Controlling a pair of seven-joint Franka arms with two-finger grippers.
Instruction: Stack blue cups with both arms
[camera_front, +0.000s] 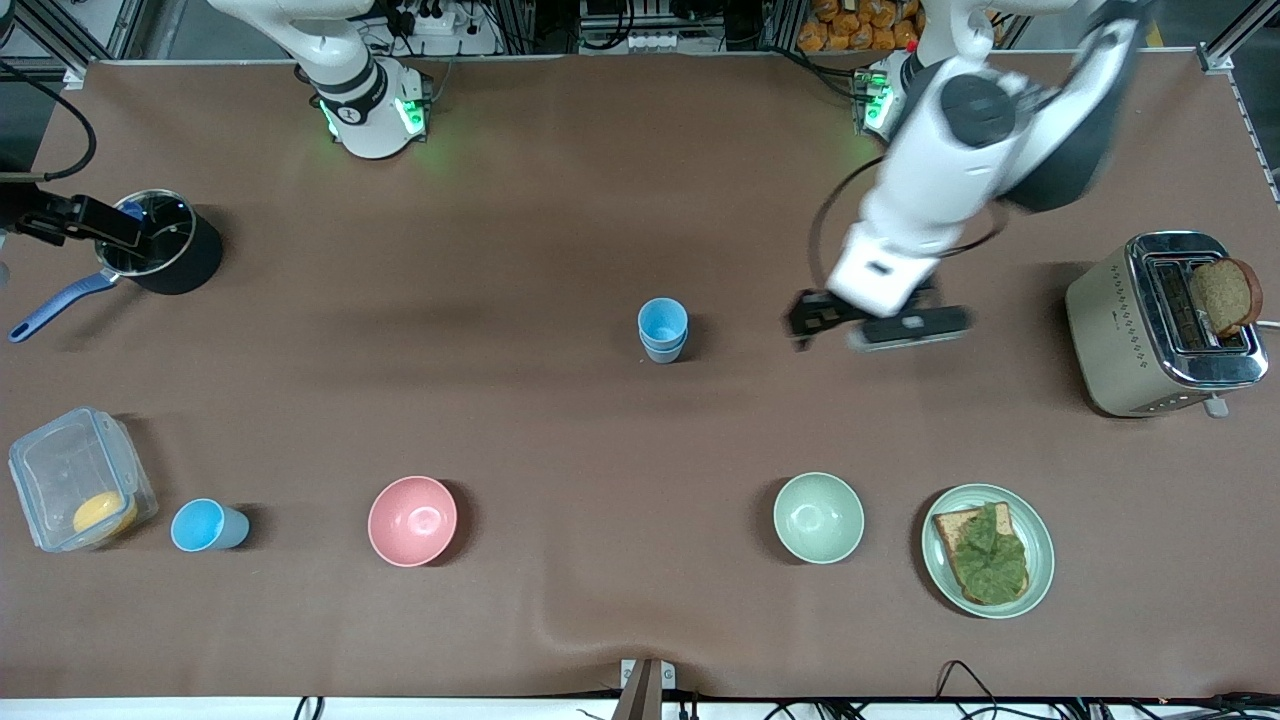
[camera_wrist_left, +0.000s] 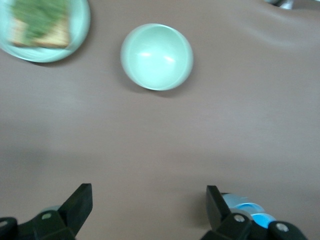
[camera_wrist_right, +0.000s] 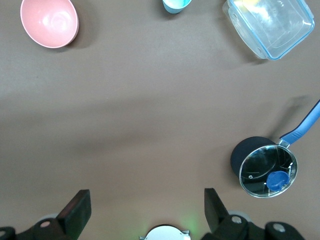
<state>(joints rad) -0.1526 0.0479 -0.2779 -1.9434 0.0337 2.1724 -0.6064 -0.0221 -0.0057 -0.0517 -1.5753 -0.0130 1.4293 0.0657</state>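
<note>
Beside stacked blue cups (camera_front: 662, 330), left end effector (camera_front: 880, 325) open, empty

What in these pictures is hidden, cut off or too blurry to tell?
- Front view: the right gripper is cut by the left edge.
- Front view: the open left gripper and its arm are smeared with blur.
- Left wrist view: the stacked sky-blue cups are partly hidden by a finger and cut by the bottom edge.
- Right wrist view: the single blue cup is cut by the top edge.
</note>
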